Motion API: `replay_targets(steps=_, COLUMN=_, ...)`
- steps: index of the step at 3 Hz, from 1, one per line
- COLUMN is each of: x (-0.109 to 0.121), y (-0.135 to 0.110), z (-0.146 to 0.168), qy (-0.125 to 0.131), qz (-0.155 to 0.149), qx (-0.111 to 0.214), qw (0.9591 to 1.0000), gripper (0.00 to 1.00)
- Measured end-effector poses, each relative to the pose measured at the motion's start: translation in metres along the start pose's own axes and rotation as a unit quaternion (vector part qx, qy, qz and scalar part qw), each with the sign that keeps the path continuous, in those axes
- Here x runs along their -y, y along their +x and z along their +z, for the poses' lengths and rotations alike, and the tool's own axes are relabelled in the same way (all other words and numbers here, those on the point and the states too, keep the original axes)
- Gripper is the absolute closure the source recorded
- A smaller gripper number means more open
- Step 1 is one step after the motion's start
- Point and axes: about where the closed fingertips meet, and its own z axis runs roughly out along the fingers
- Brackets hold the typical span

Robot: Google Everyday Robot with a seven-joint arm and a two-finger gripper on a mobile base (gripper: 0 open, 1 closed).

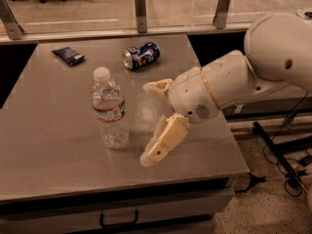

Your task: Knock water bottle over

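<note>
**Tool poised beside the standing bottle, push not yet made**

Nearest to me, the worktop (58,155) is carrying everything, with a drawer handle (119,222) showing under its front edge. Just past that edge the tool (148,123) is hanging low over the surface, to the right of the water bottle (110,112). It is gaping wide and gripping nothing. Its near finger (160,144) is slanting down towards the worktop, and its far finger (157,87) is reaching out behind it.

The bottle is standing about mid-worktop, near the tool but apart from it. Its long axis is running straight up and down, with the white cap pointing at the ceiling and the label band circling the upper body.

As I am judging it, the approach is the step in hand, since the bottle is upright and the knock is not yet done. The next move is calling for a sideways sweep leftwards into the bottle. It should be striking high, at the label or above, so the bottle tips over instead of sliding along on its base.

Farther back, a blue soda can (141,55) is lying on its side, well apart from the bottle. A dark packet (68,55) is lying farther left. Neither is looking like part of this job.
</note>
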Motion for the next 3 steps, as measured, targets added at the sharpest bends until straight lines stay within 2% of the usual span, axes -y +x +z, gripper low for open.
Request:
replay_targets(steps=1, x=0.011, y=-0.01, z=0.032, qy=-0.006, qz=0.0, qx=0.049, qw=0.9988, gripper=0.0)
replay_targets(steps=2, x=0.02, y=-0.026, z=0.062, qy=-0.016, qz=-0.006, qx=0.093, qw=0.9955, gripper=0.0)
replay_targets(steps=3, x=0.025, y=-0.043, z=0.087, qy=-0.038, qz=-0.019, qx=0.128, qw=0.9908, gripper=0.19)
